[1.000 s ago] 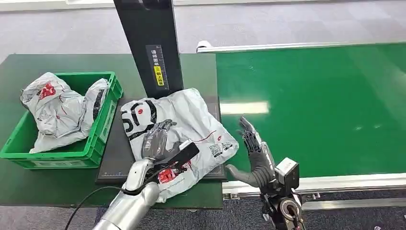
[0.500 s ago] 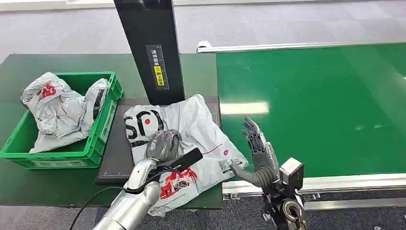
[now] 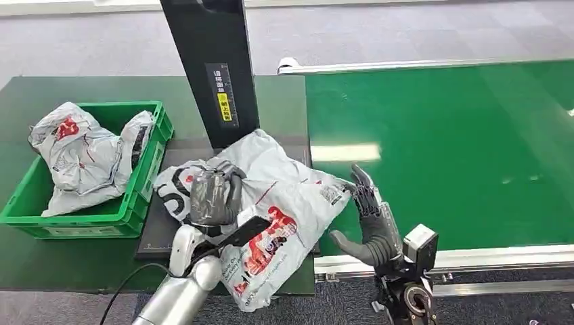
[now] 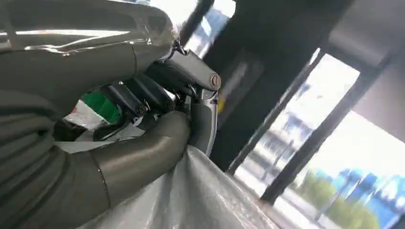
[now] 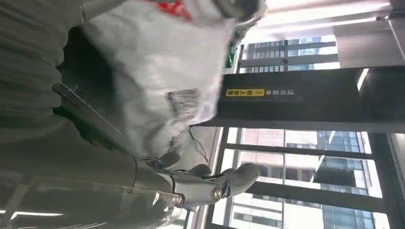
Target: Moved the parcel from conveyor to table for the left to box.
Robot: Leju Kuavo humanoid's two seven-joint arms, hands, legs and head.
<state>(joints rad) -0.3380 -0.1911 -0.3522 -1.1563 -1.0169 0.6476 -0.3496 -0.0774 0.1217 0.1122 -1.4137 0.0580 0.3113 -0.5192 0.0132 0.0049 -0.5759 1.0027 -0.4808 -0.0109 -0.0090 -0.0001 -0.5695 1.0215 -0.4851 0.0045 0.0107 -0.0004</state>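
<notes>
A grey plastic parcel (image 3: 284,203) with red and black print hangs partly lifted over the black pad (image 3: 159,233) on the dark table. My left hand (image 3: 211,196) grips its crumpled left part, with the fingers curled into the plastic. The left wrist view shows those fingers (image 4: 143,98) closed over the grey bag (image 4: 191,200). My right hand (image 3: 372,220) stands open just right of the parcel, at the front edge of the conveyor (image 3: 440,149), with nothing in it. Its wrist view shows the parcel (image 5: 157,71) close by and the hand's fingertips (image 5: 239,176) free.
A green crate (image 3: 145,179) at the table's left holds other grey parcels (image 3: 84,156). A black post (image 3: 213,68) with a yellow label rises just behind the pad. The conveyor's metal rail (image 3: 487,257) runs along the front.
My left hand lifted the parcel, bunching it up and swinging it leftwards. My right hand shifted slightly right and stayed open.
</notes>
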